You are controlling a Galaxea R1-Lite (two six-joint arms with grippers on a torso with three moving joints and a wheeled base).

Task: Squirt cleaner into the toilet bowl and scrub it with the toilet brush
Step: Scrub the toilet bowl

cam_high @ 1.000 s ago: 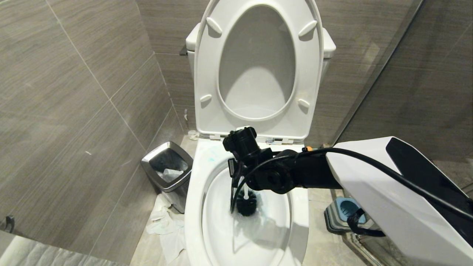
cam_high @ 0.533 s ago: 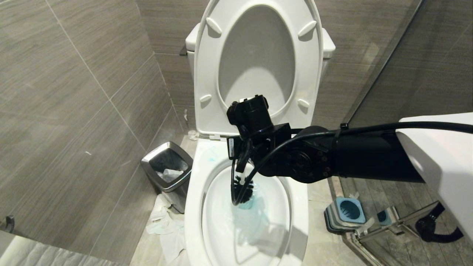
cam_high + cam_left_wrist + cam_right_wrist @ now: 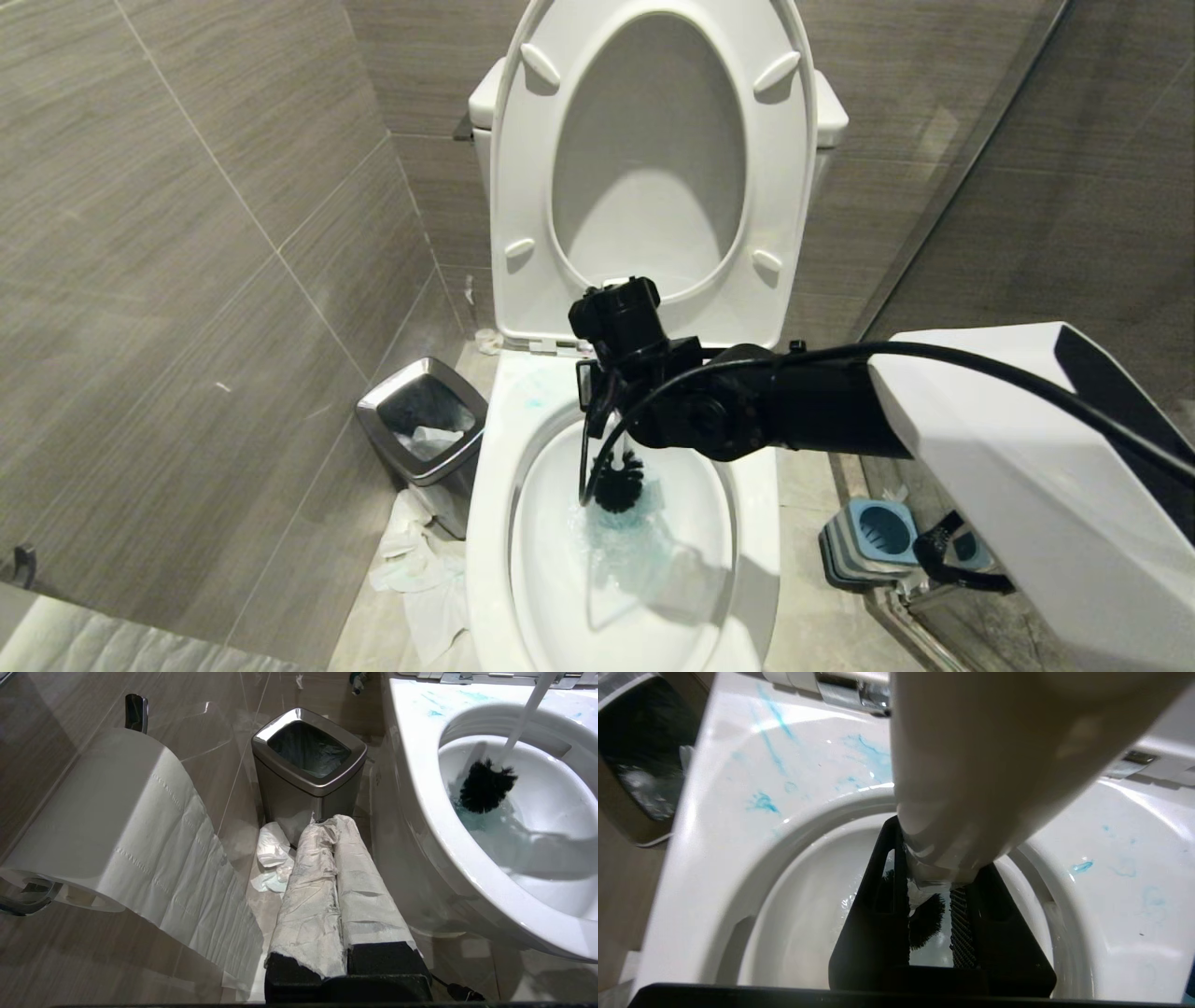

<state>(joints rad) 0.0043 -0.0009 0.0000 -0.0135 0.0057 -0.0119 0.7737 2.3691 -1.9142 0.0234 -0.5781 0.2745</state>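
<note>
**Brush working the bowl, cleaner already down**

Nearest me, the left gripper (image 3: 343,970) is sitting parked low beside the large white glossy ceramic toilet bowl (image 3: 485,523), its paper-wrapped fingers (image 3: 308,896) pressed together on nothing. Over the bowl, the right gripper (image 3: 931,914) is clenching the slim white-grey toilet brush (image 3: 616,478) by its handle, dark head dipping into the bright blue-turquoise cleaner (image 3: 625,546) pooling inside. Beyond, turquoise smears are marking the bowl's back rim. Scrubbing looks under way; next, I'd judge, the head needs sweeping round the basin wall, grip kept firm.
</note>
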